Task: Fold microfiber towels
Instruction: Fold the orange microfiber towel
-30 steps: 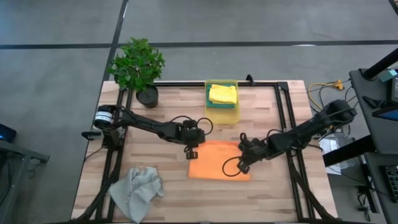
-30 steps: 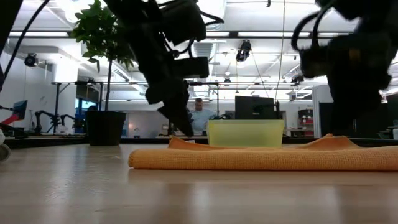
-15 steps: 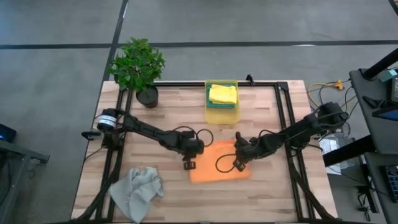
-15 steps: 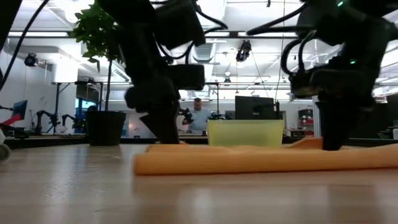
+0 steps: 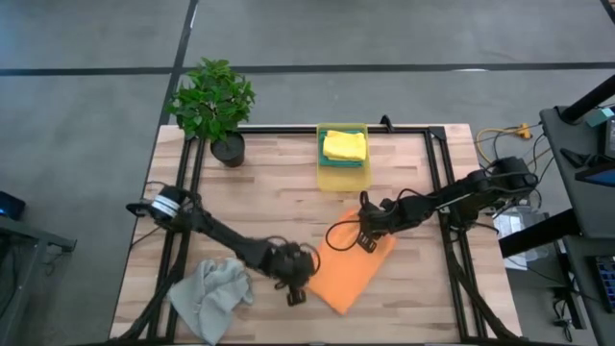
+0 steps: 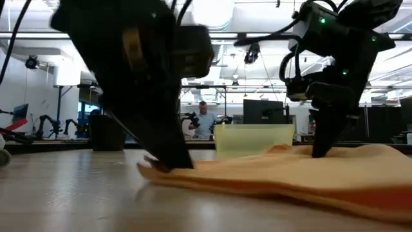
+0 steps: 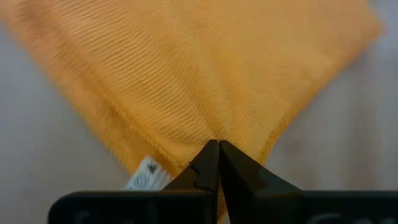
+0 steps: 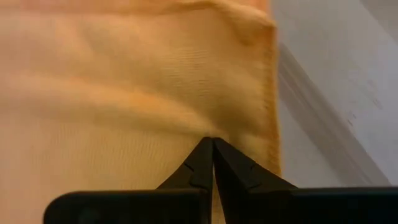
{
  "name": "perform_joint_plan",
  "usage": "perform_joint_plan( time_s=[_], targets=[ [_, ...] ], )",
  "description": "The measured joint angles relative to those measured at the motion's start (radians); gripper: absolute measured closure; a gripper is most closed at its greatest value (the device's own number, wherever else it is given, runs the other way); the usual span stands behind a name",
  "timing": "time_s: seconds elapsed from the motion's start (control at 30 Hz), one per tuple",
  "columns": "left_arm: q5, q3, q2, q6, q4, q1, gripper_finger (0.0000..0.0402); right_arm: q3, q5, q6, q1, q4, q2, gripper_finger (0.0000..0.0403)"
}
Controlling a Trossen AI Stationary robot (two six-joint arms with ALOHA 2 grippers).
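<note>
The orange towel (image 5: 357,274) lies slantwise between the two hands, the left hand (image 5: 294,291) pinching its near-left edge, the right hand (image 5: 366,238) its far edge.

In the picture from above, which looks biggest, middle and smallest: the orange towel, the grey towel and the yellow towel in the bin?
1. orange towel, spread out flat.
2. grey towel, crumpled, looks a bit smaller.
3. yellow towel, folded in the bin, smallest.
</note>
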Motion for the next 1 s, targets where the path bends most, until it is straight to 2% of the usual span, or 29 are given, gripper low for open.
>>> perform_joint_plan(
  time_s=[0.17,0.27,0.43,0.53,0.7,0.83,0.9,1.0],
  targets=[
    [0.022,0.050,0.088,-0.154,0.198,-0.072,0.0401,0.000,-0.007,-0.079,0.000,0.120,0.012,0.0394],
    [0.016,0.095,0.111,-0.190,0.191,-0.100,0.0401,0.001,-0.043,-0.139,0.001,0.167,0.017,0.0394],
    [-0.084,0.113,0.057,-0.215,0.125,-0.123,0.0401,0.003,-0.024,-0.146,0.066,0.161,-0.047,0.0394],
    [-0.137,0.110,-0.010,-0.148,0.133,-0.118,0.0401,0.003,0.034,-0.095,0.162,0.165,-0.102,0.0394],
    [-0.112,0.102,-0.039,0.001,0.085,-0.041,0.0401,0.003,0.216,0.137,0.376,0.209,-0.127,0.0394],
    [0.020,0.087,-0.031,0.118,0.097,0.075,0.0401,0.003,0.344,0.301,0.531,0.369,-0.058,0.0394],
    [0.046,0.076,-0.025,0.201,0.089,0.130,0.0401,0.012,0.391,0.365,0.578,0.462,0.004,0.0394],
    [0.057,0.074,-0.025,0.343,0.097,0.202,0.0401,0.071,0.407,0.452,0.619,0.498,0.118,0.0394]
  ],
)
